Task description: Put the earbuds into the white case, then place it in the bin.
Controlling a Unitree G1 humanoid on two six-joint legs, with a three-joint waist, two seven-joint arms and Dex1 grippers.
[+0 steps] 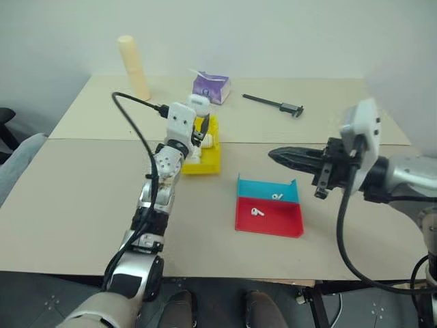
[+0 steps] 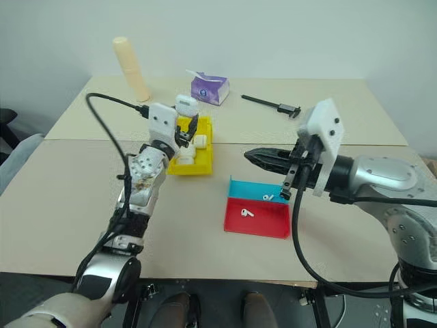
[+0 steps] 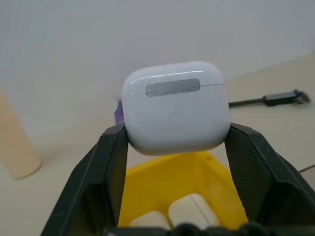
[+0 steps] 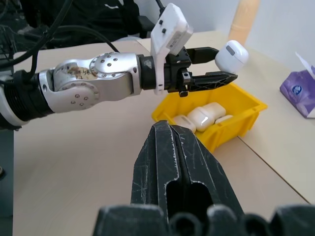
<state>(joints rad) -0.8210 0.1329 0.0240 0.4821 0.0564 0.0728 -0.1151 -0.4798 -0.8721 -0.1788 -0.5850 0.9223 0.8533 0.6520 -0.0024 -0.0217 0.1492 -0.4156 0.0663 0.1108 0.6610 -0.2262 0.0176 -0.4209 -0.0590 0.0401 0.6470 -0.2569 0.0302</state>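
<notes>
A: Table (image 1: 82, 205) first, then the yellow bin (image 1: 210, 158), which already has a few cases lying in it. The left gripper (image 4: 224, 63) hangs over its far end, pinching the white case (image 3: 175, 107) between its two black fingers, lid closed.

B: Risk?

A: The grip sits low on a glossy rounded shell; I'd judge it could squirt out and land on the table past the wall instead of inside. Also, two earbuds (image 1: 257, 212) lie in the red tray (image 1: 270, 224) and teal tray (image 1: 263, 186), so this case may go in empty.

B: Other arm?

A: The right gripper (image 1: 278, 156) hovers beside the trays, fingers pressed together, holding nothing.
</notes>
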